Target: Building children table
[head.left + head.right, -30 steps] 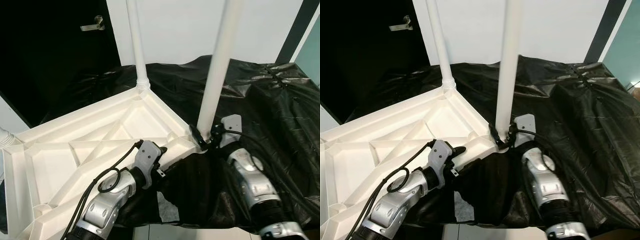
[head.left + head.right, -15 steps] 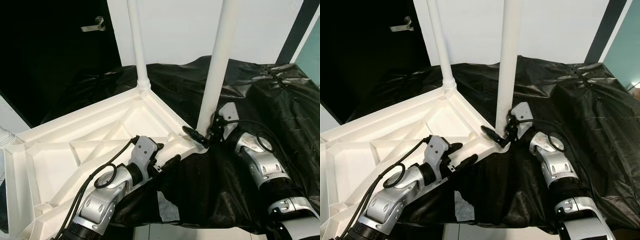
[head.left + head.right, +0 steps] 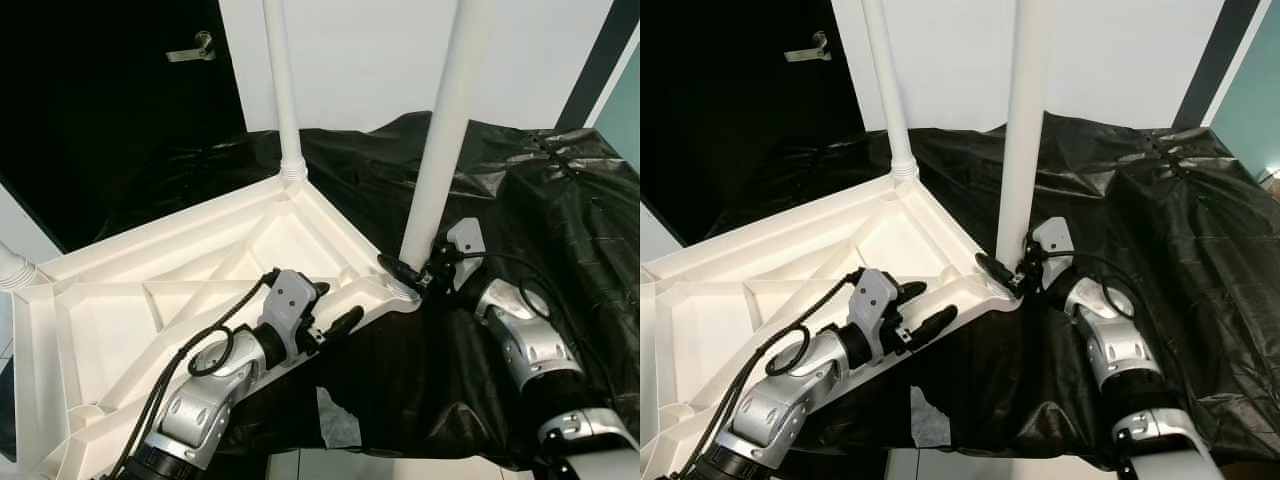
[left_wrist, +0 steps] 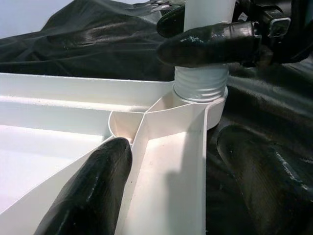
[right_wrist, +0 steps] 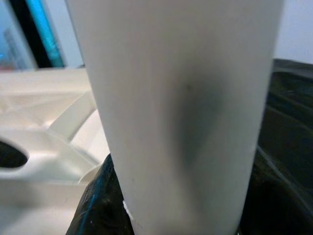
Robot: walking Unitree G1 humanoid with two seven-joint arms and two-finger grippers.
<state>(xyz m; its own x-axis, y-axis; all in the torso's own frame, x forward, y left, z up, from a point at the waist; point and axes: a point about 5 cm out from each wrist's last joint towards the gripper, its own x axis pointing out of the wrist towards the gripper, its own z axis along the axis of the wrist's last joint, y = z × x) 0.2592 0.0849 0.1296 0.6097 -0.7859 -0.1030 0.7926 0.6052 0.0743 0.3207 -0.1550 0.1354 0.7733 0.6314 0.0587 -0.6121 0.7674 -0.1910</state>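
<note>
Black sheet under upturned tabletop [image 3: 150,300]. Right gripper [image 3: 420,272] clamps leg [image 3: 440,150] just above corner socket; left gripper [image 3: 925,320] spread astride rim. Keep leg vertical, brace top w/ left.

The upturned tabletop [image 3: 180,290] is white moulded plastic, smooth with a soft sheen, ribbed inside. The leg [image 3: 445,130] at its near corner is matt white plastic, threaded at its foot. Beneath lies glossy, crinkled black plastic sheeting [image 3: 560,220]. The arms [image 3: 525,335] are brushed silver metal.
</note>
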